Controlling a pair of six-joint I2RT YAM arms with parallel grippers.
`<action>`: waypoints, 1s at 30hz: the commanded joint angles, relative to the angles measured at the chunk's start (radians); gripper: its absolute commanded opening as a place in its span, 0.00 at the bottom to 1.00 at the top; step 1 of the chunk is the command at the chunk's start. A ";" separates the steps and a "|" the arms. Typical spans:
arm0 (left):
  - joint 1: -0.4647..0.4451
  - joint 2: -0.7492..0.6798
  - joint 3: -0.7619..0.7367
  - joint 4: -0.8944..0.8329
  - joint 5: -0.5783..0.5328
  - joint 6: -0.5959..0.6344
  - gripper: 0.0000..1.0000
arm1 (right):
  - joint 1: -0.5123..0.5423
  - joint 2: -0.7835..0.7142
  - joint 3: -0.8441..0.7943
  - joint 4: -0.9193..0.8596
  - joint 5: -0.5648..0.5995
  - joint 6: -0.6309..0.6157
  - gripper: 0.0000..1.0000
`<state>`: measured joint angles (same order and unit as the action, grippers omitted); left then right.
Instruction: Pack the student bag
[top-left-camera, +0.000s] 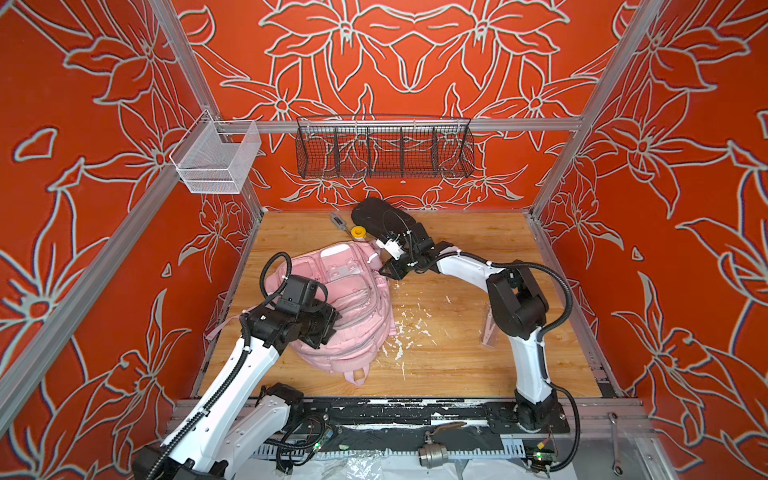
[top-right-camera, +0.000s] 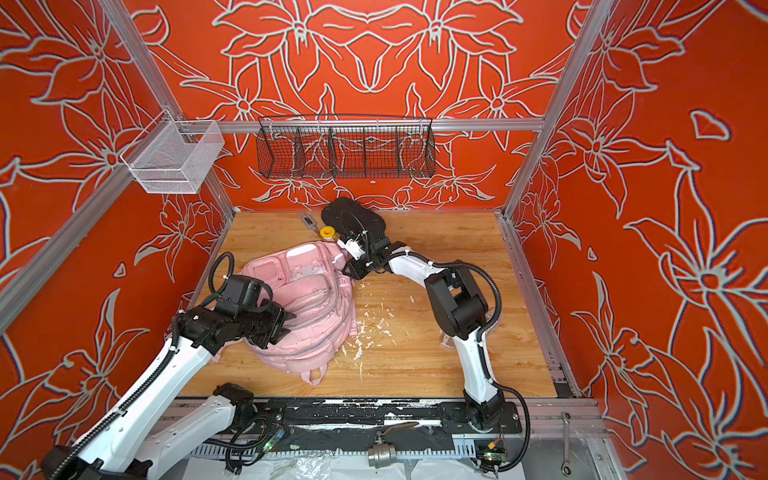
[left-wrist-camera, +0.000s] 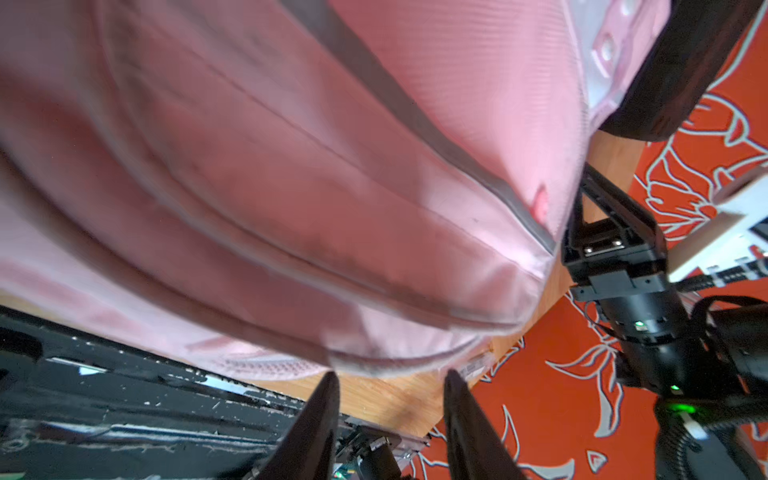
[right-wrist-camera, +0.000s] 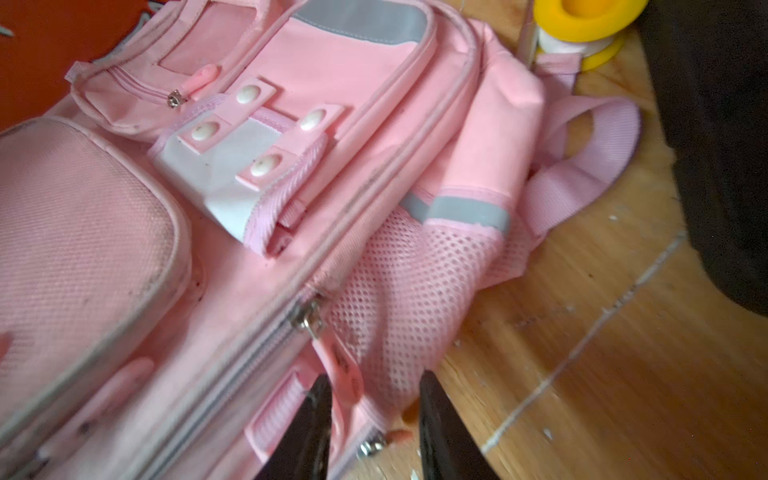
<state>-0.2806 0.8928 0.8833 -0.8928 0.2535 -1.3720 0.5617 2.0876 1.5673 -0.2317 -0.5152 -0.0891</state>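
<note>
On the left, the left gripper (left-wrist-camera: 391, 376) has its jaws spread with nothing between them, close to the near-left part of the student bag (top-left-camera: 357, 291). I cannot tell if it touches the fabric. I judge that without a hold there, the soft bag may slide or bunch on the wooden table (top-left-camera: 478, 361) when a zipper is pulled.

At the bag's right side, the right gripper (right-wrist-camera: 374, 374) also has its jaws apart. They stand around the pink zipper pull tab (right-wrist-camera: 343, 372) without pinching it, and this thin tab may slip out.

The bag lies front side up, left of the table's middle. It is pale pink and a little dirty, with grey reflective strips (right-wrist-camera: 469, 214), a mesh side pocket (right-wrist-camera: 399, 291) and white snap buttons (right-wrist-camera: 249, 93).
</note>
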 joint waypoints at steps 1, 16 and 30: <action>0.000 0.028 0.098 -0.014 0.022 0.175 0.50 | -0.011 -0.150 -0.066 0.037 0.007 -0.068 0.48; -0.173 0.345 0.394 -0.189 -0.207 1.366 0.54 | -0.023 -0.548 -0.406 0.070 0.084 -0.081 0.58; -0.245 0.424 0.242 -0.048 -0.412 1.688 0.57 | -0.025 -0.596 -0.478 0.083 0.094 -0.067 0.62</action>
<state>-0.5240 1.2957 1.1385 -0.9691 -0.1322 0.2295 0.5381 1.4826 1.0843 -0.1608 -0.4084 -0.1421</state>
